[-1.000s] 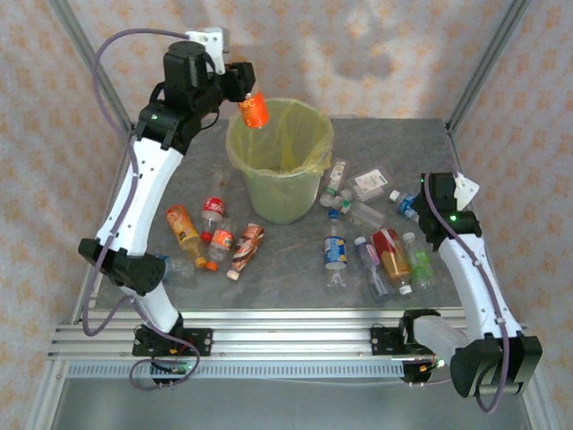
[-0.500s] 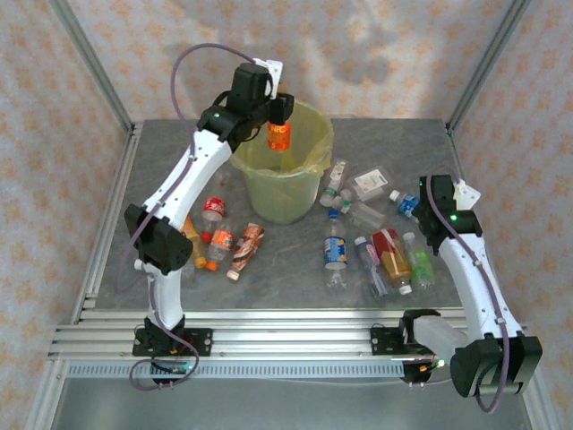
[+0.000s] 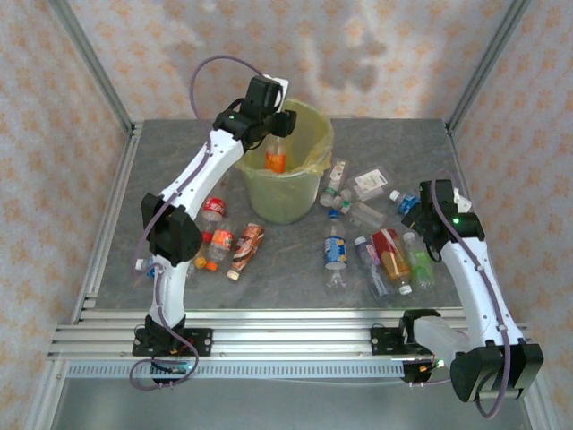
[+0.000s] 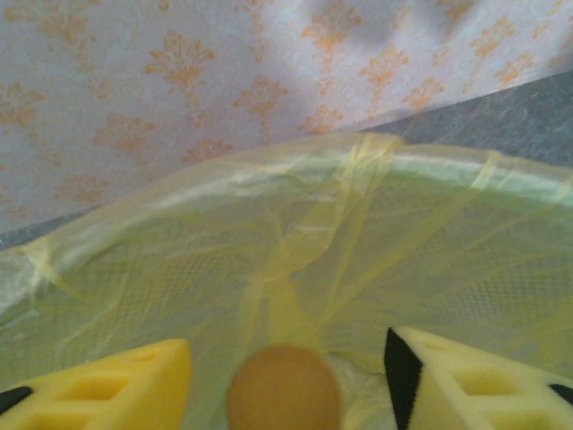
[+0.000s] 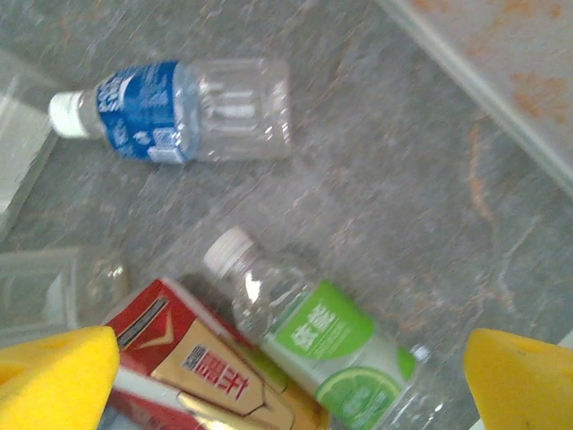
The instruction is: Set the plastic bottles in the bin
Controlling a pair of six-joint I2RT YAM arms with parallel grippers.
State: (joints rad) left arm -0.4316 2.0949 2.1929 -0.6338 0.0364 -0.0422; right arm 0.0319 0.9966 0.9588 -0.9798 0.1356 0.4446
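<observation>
The bin (image 3: 279, 195), pale green with a yellow bag over its rim (image 4: 358, 170), stands at the table's middle back. My left gripper (image 3: 276, 125) hangs over its mouth, open. An orange bottle (image 3: 276, 159), blurred (image 4: 285, 390), is loose between and below the yellow fingers (image 4: 116, 385), inside the bin. Plastic bottles lie on both sides: a red-labelled one (image 3: 212, 208) and a crushed one (image 3: 246, 249) left, several right. My right gripper (image 3: 421, 222) is open above a green-labelled bottle (image 5: 331, 345), beside a red and gold one (image 5: 192, 367) and a blue-labelled one (image 5: 170, 112).
Metal frame posts (image 3: 488, 63) and patterned walls close in the table on three sides. The right bottle cluster (image 3: 372, 242) lies close to the bin's base. My left arm's elbow (image 3: 170, 235) hangs over the left bottles. The table edge (image 5: 466, 63) runs near the right gripper.
My left arm swung right over the bin with the orange bottle, then its jaws opened and the bottle dropped into the bin. The right gripper shifted slightly over the right bottles.
</observation>
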